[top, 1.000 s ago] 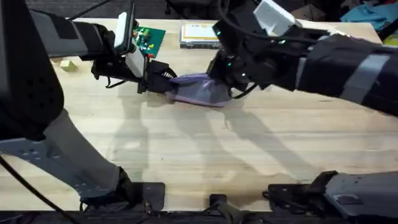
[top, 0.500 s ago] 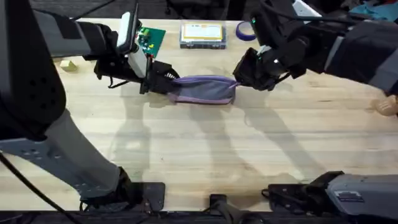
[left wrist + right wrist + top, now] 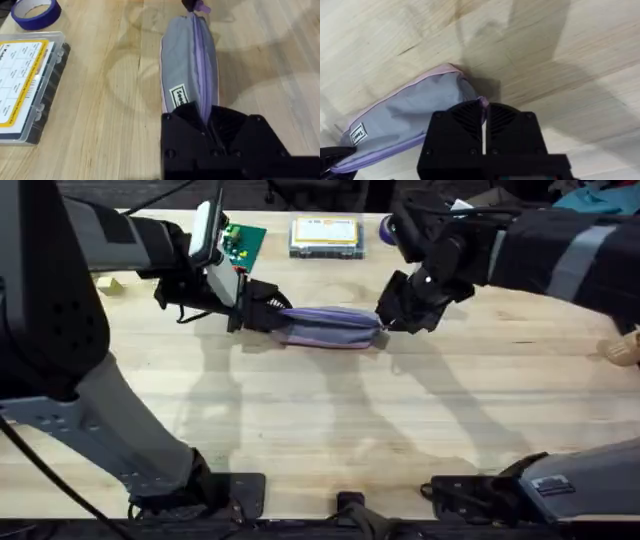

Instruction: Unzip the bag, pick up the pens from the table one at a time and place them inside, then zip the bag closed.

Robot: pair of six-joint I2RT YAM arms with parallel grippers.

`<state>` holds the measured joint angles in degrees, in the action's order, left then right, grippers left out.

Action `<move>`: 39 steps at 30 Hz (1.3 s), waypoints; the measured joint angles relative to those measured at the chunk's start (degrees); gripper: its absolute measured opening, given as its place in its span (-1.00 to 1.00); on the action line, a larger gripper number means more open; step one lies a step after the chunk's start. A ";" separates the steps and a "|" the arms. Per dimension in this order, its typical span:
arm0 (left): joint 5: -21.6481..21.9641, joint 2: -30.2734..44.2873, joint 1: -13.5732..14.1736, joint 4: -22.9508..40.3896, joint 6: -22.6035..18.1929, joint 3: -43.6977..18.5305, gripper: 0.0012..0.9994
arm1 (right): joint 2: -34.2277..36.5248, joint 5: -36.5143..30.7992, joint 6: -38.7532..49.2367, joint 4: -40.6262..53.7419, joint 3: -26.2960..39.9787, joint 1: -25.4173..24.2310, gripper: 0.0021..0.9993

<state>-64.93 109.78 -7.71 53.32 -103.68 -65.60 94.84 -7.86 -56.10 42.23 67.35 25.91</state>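
Observation:
The lavender-and-grey bag [image 3: 330,326] lies lengthwise on the table [image 3: 330,430], its top zipper [image 3: 200,55] running closed along it. My left gripper [image 3: 262,308] is shut on the bag's left end [image 3: 206,114]. At the right end, my right gripper [image 3: 386,321] is shut on the purple zipper pull [image 3: 482,102], which pokes out between its black fingers [image 3: 462,117]. The left wrist view shows that pull [image 3: 200,7] at the far end of the bag. The pens are out of view.
A clear plastic box with a yellow label [image 3: 325,235] sits behind the bag, a purple tape roll [image 3: 386,227] beside it. A green circuit board [image 3: 240,242] and a small pale block [image 3: 110,283] lie at the back left. Bare wood stretches in front.
My right gripper has travelled from over the bag's middle to its right end. The bag now lies flatter and stretched out. The left gripper has held its place.

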 joint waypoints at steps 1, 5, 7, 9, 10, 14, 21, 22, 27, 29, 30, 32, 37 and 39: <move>0.00 0.00 0.03 -0.02 0.00 0.00 -0.92 | 0.16 0.00 0.00 -0.02 0.03 0.00 -0.94; 0.01 0.01 0.03 -0.01 0.00 0.00 -0.92 | 0.23 -0.04 0.00 0.09 0.07 0.00 -0.94; 0.09 0.00 0.03 -0.02 0.00 0.00 -0.92 | 0.14 -0.75 0.08 0.55 0.07 0.00 -0.75; 0.26 0.02 -0.52 -0.20 0.00 0.00 -0.92 | 0.14 -5.25 0.72 3.74 -0.66 -1.00 -0.43; 0.29 0.02 -0.74 -0.17 0.00 0.00 -0.92 | 0.14 -6.68 0.92 4.38 -1.25 -1.74 -0.23; 0.42 0.02 -1.07 -0.20 0.00 0.00 -0.92 | -1.24 -11.54 4.91 4.82 -2.05 -3.42 0.98; 0.44 0.02 -1.07 -0.20 0.00 0.00 -0.92 | -7.61 -12.76 7.84 7.65 -2.05 -3.21 1.00; 0.44 0.02 -1.07 -0.20 0.00 0.00 -0.92 | -8.37 -12.80 8.00 8.08 -2.05 -3.21 1.00; 0.44 0.02 -1.07 -0.20 0.00 0.00 -0.90 | -12.25 -12.80 8.64 9.96 -2.05 -3.21 1.00; 0.51 0.02 -1.07 -0.21 -0.06 0.00 -0.70 | -13.93 -12.13 9.40 10.09 -2.05 -3.21 1.00; 0.70 0.02 -1.20 -0.22 0.04 0.00 -0.53 | -14.79 -11.66 9.80 10.12 -2.05 -3.21 1.00; 1.86 0.00 -1.88 -0.22 0.02 0.00 0.58 | -17.82 -9.00 11.30 10.19 -2.05 -3.21 1.00; 2.23 0.01 -2.07 -0.24 0.22 0.00 0.99 | -21.15 -5.68 13.14 10.31 -2.05 -3.21 1.00; 2.25 0.02 -2.07 -0.30 0.20 0.00 0.99 | -22.45 -4.57 14.33 10.34 -2.05 -3.21 1.00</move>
<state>-62.67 109.80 -9.78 53.02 -103.48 -65.60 72.39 -12.43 -41.76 52.58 65.30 22.70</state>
